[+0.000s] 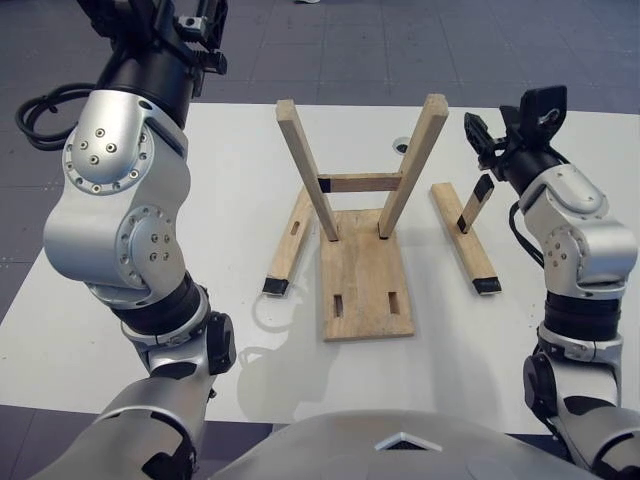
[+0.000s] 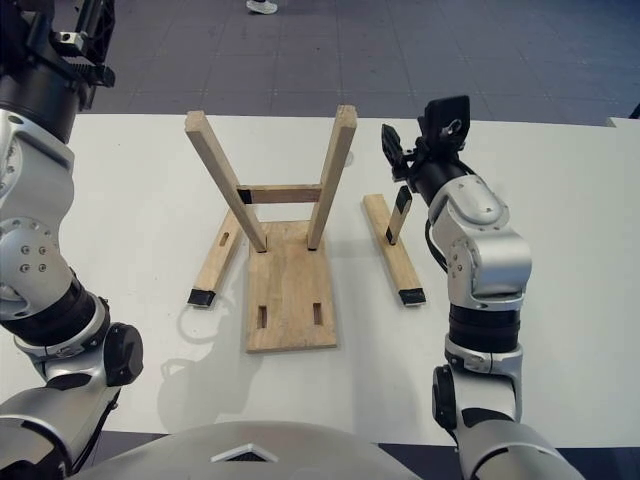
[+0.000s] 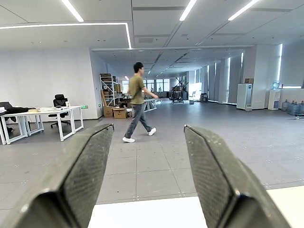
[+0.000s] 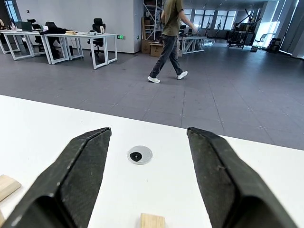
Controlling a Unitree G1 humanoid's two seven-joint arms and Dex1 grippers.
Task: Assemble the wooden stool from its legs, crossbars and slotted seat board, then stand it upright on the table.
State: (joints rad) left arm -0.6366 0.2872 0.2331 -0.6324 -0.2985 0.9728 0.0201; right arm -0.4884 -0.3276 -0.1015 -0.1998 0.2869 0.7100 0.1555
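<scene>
The slotted seat board (image 1: 365, 285) lies flat at mid-table. Two legs (image 1: 305, 165) (image 1: 415, 160) stand tilted in its far slots, joined by a crossbar (image 1: 360, 183). A third leg (image 1: 290, 245) lies flat just left of the board. On the right lies a fourth leg (image 1: 465, 240), a short crossbar (image 1: 476, 204) sticking up from it. My right gripper (image 1: 505, 125) hovers open just beyond that crossbar, holding nothing; the wrist view shows its fingers (image 4: 80, 175) spread over the table. My left gripper (image 3: 149, 180) is raised at the table's far left corner, open and empty.
A round cable grommet (image 4: 140, 155) sits in the white table (image 1: 150, 340) near the far edge, behind the standing legs. Two slots at the board's near end are unfilled. Bare tabletop stretches along the front and the left side.
</scene>
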